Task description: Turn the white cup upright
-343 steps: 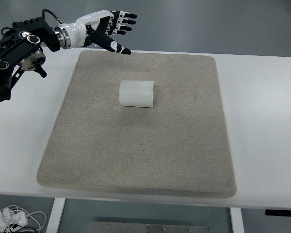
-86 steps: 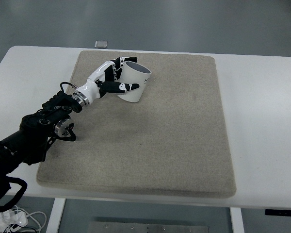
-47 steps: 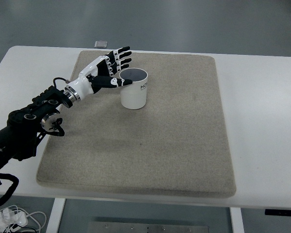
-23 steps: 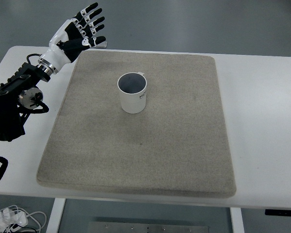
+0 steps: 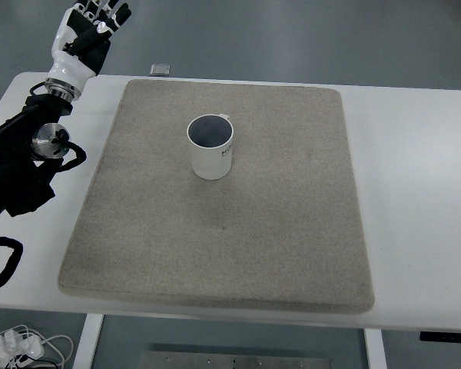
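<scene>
Top view: white cup upright on the mat, left robot hand raised well clear.

Top view: the left robot hand sits at the upper left corner, fingertips cut off by the frame's top edge, fingers spread and holding nothing; the right arm does not show. The cup stands mouth up on the grey mat, on its upper-middle part, long axis vertical, its inside dark and seemingly empty. Dark print on its side is too small to read. A small dark object lies on the white bench beyond the mat.

A beige mat covers the white table, with a small dark object near its far edge.
</scene>
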